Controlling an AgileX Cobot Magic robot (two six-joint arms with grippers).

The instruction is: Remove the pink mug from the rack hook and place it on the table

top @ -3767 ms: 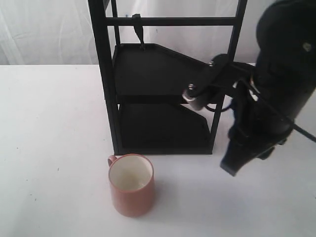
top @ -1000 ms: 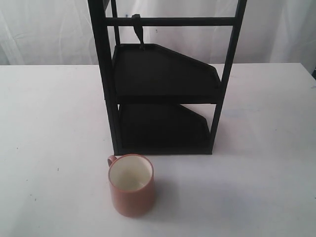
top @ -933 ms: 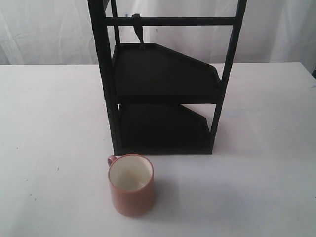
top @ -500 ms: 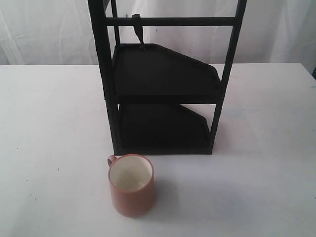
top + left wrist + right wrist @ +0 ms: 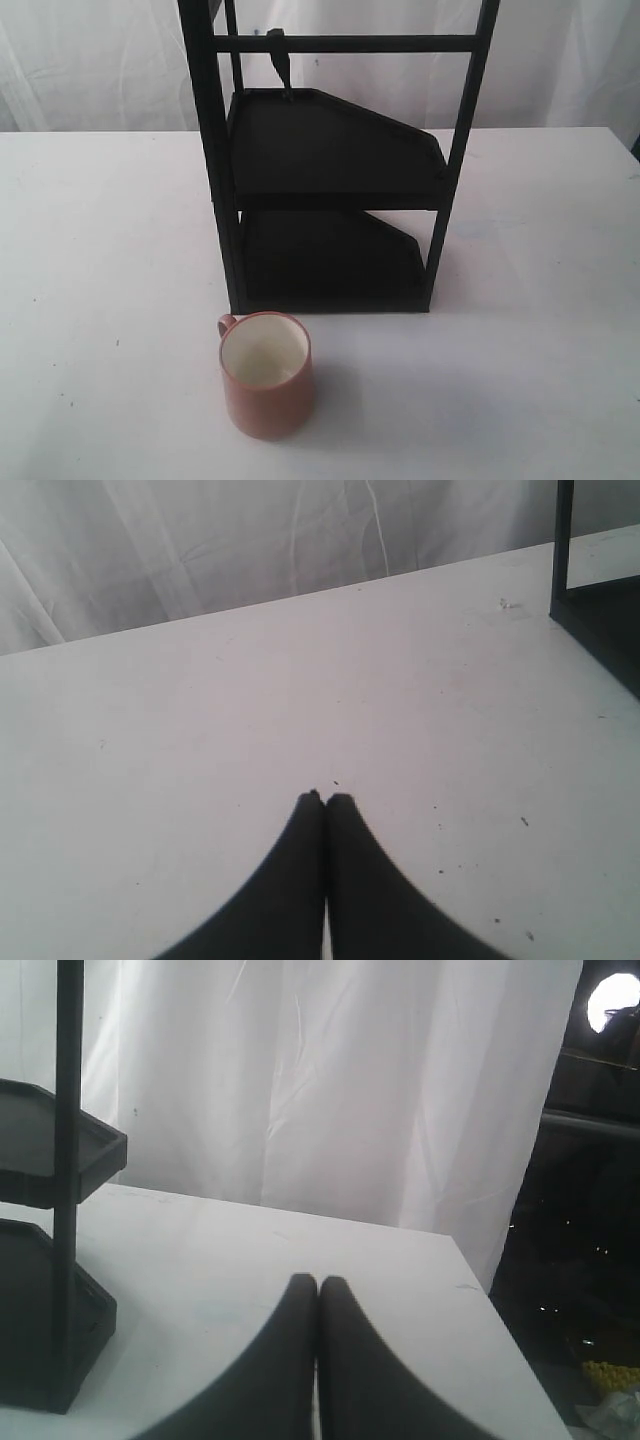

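The pink mug (image 5: 268, 408) is showing salmon outside and cream-white inside. The rack (image 5: 330, 150) and rack hook (image 5: 283, 68) are showing black, the table (image 5: 100, 250) white with tiny dark specks, the curtain (image 5: 300, 1080) white.

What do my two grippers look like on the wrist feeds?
The left gripper and right gripper look alike: two plain matte-black fingers each, broad at the base, curving to narrow tips. No markings or cables show; the exterior view shows neither arm.
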